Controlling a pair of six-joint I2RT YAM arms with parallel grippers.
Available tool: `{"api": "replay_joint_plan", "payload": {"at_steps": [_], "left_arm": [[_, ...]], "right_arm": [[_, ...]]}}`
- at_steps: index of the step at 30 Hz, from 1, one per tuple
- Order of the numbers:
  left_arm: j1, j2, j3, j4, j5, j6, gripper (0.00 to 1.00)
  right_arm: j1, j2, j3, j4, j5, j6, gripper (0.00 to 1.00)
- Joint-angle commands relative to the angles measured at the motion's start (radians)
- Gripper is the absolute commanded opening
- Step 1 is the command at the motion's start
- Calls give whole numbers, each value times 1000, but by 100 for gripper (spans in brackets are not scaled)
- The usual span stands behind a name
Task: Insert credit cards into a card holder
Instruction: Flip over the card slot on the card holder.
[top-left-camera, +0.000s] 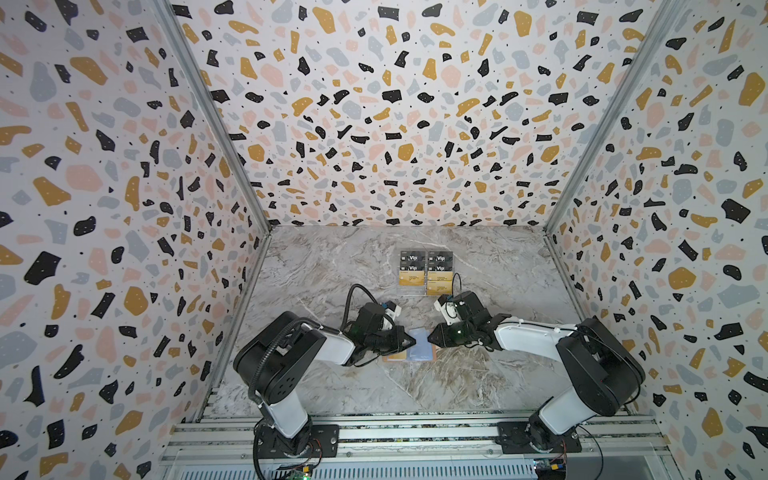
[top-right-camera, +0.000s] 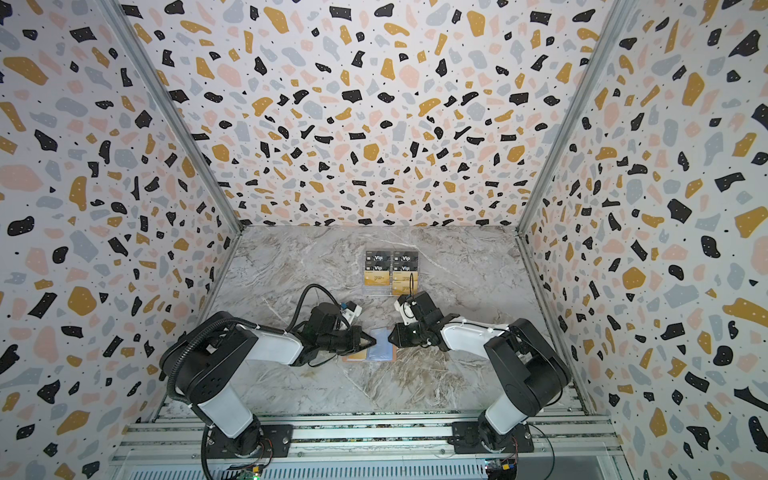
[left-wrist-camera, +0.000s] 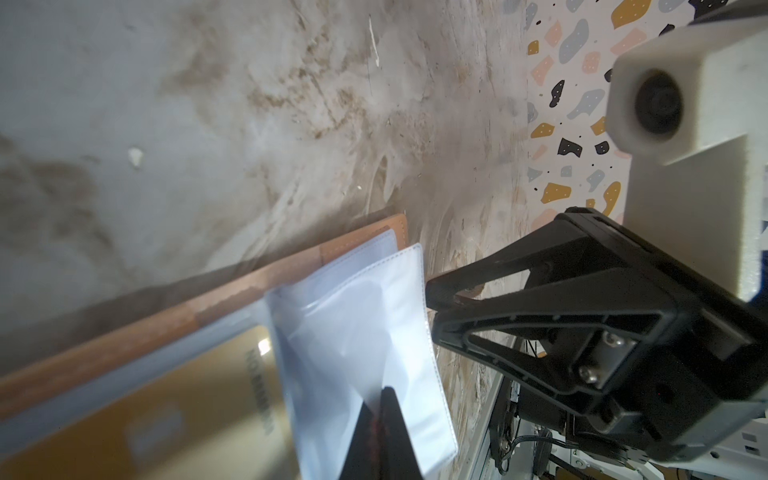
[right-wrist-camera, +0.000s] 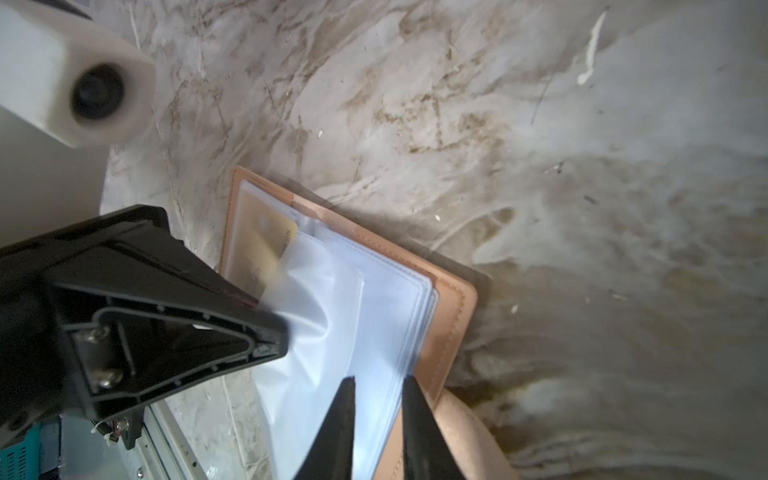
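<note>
On the stand (top-left-camera: 409, 293), three gold credit cards (top-left-camera: 440, 276); inside the card holder (right-wrist-camera: 453, 316), one.

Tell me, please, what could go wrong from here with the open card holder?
The left gripper is shut on one thin clear sleeve; pulling may tear it or drag the card holder. The right gripper sits close opposite, so their fingers could collide. The inserted credit card might slip out.
</note>
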Motion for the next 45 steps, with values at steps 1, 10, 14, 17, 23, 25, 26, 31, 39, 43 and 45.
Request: {"api": "replay_joint_plan", "payload": {"at_steps": [1, 10, 14, 17, 23, 25, 26, 31, 39, 43, 45], "left_arm": [[-5, -17, -16, 56, 24, 1, 0], [-6, -20, -27, 78, 21, 0, 7], [-5, -55, -30, 39, -3, 0, 32], [-6, -95, -14, -78, -45, 45, 46], [-4, -156, 3, -207, -81, 96, 52], [-3, -174, 8, -217, -81, 97, 53], [-2, -178, 11, -217, -78, 97, 53], [1, -201, 18, -250, -73, 105, 52], [88, -336, -31, -363, -138, 141, 44], [127, -392, -46, -383, -154, 144, 41], [141, -417, -49, -405, -165, 152, 40]], "right_arm": [[20, 7, 32, -22, -10, 6, 22], [76, 6, 76, -13, -18, 12, 22], [84, 23, 76, 4, -32, 17, 22], [83, 37, 72, 24, -51, 23, 22], [83, 46, 69, 45, -62, 28, 22], [83, 54, 70, 50, -71, 29, 22], [83, 58, 70, 53, -75, 28, 22], [85, 63, 67, 67, -83, 32, 22], [114, 88, 93, 87, -114, 31, 22], [140, 107, 105, 119, -145, 38, 22], [150, 114, 107, 146, -157, 53, 22]]}}
